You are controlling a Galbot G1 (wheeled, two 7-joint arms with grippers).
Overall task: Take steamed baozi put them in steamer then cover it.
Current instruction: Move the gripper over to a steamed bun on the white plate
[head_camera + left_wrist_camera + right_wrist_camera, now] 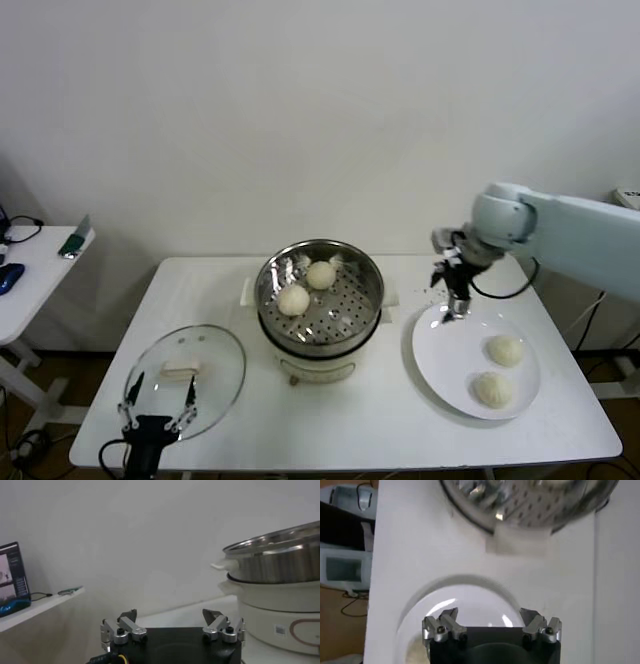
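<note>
1. The steamer [320,297] stands in the middle of the white table [380,420], uncovered, so that buns can be dropped in from above. Two steamed baozi [294,299] already lie on its perforated bottom, close to each other.
2. The other two buns [505,350] wait on the white plate [440,365] at the robot's right, near the steamer; this probably keeps each carry short.
3. The right gripper [457,310] hangs over the plate's edge nearest the steamer, its fingers spread apart and holding nothing. It seems ready to go down on a bun.
4. The cover [185,378] lies flat at the robot's left, handle up, well clear of the steamer.
5. The left gripper [158,410] waits raised at the cover's near rim, fingers spread and empty, likely placed there for the final covering.
</note>
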